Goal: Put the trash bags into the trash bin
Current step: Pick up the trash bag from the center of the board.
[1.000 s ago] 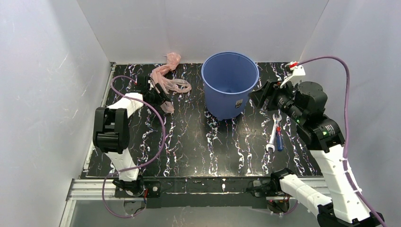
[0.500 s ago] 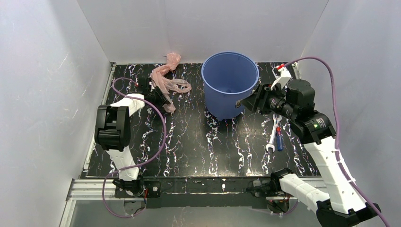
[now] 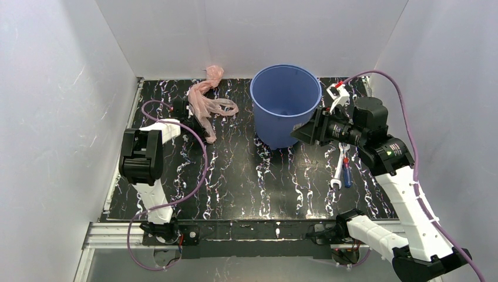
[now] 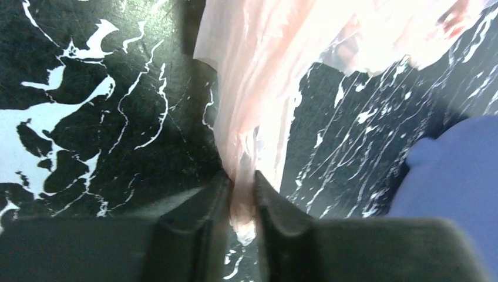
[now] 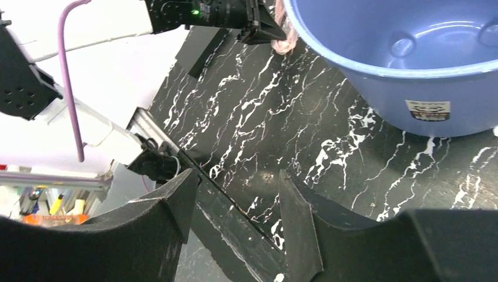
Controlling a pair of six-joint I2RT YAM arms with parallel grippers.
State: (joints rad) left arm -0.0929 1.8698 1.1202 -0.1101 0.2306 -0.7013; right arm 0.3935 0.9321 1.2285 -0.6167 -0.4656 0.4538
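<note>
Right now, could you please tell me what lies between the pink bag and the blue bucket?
Nothing stands there: in the top external view, only bare marbled tabletop separates the pink bag from the blue bucket.

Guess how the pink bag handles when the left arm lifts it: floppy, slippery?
Likely floppy: the bag is thin crinkled film lying bunched, so it should hang limp below the left gripper. Probably very light for its size. It may slip: only a narrow fold sits between the jaws. Trailing film could catch the bucket rim.
</note>
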